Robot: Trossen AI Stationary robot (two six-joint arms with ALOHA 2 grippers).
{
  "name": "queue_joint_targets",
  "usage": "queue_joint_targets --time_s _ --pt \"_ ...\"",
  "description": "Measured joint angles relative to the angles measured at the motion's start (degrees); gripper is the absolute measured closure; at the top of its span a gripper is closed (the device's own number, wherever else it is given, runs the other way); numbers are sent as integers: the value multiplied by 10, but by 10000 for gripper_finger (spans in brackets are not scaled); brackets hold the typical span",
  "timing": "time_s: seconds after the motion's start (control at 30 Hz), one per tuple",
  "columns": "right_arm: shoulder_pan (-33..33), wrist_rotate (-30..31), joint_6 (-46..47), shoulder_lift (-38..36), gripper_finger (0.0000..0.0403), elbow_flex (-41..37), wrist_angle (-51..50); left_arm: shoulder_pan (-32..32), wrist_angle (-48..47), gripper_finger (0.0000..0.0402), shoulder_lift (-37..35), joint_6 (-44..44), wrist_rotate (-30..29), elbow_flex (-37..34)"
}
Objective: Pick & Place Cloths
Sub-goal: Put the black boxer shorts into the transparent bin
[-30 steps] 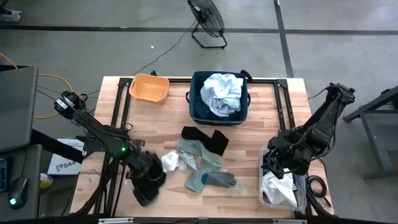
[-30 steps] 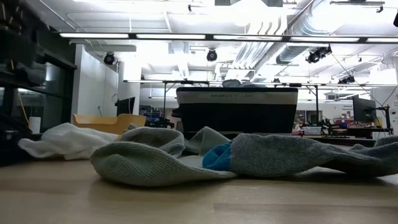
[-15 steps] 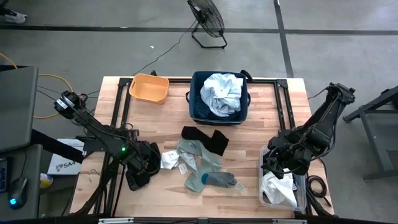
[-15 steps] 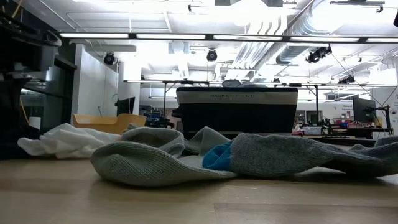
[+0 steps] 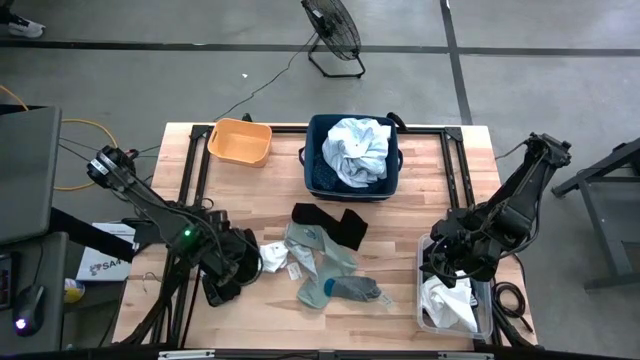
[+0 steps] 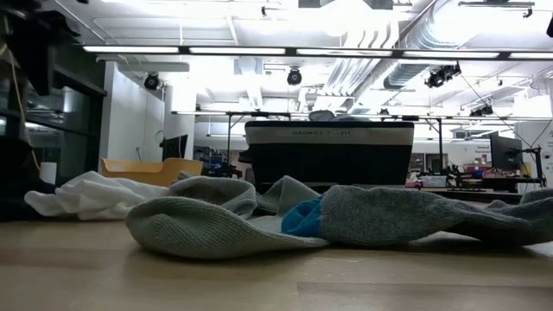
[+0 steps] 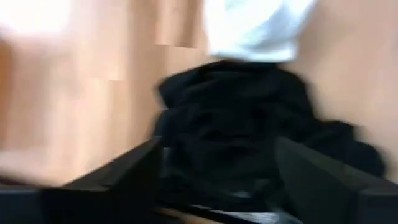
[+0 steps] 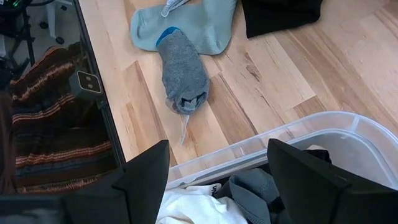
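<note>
Overhead, the left gripper [image 5: 238, 268] has swung in beside the white cloth [image 5: 273, 258], a black cloth [image 5: 222, 289] under it at the table [image 5: 400, 320] edge; its wrist view shows jaws now spread, black cloth [image 7: 249, 124] loose between, likely released; right gripper [image 5: 452, 262] waits open over the clear bin [image 5: 428, 318].

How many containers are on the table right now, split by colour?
orange tub: 1
navy fabric bin: 1
clear plastic bin: 1
Total: 3
</note>
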Motion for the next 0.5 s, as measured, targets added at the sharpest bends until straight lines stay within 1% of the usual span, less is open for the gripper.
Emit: queue_joint_targets --time_s 0.1,0.17,0.23,0.37,0.5 --pt "0 0 -3 0 141 0 0 0 40 34 2 -15 48 -3" --pt "0 0 -3 0 141 0 0 0 34 11 12 -16 65 -9" --pt "0 0 -4 0 141 0 0 0 27 16 23 -13 78 -18" --pt "0 0 -4 0 141 0 0 0 32 36 41 -24 81 -29" --pt "0 0 -3 0 141 0 0 0 44 37 54 -25 98 -41"
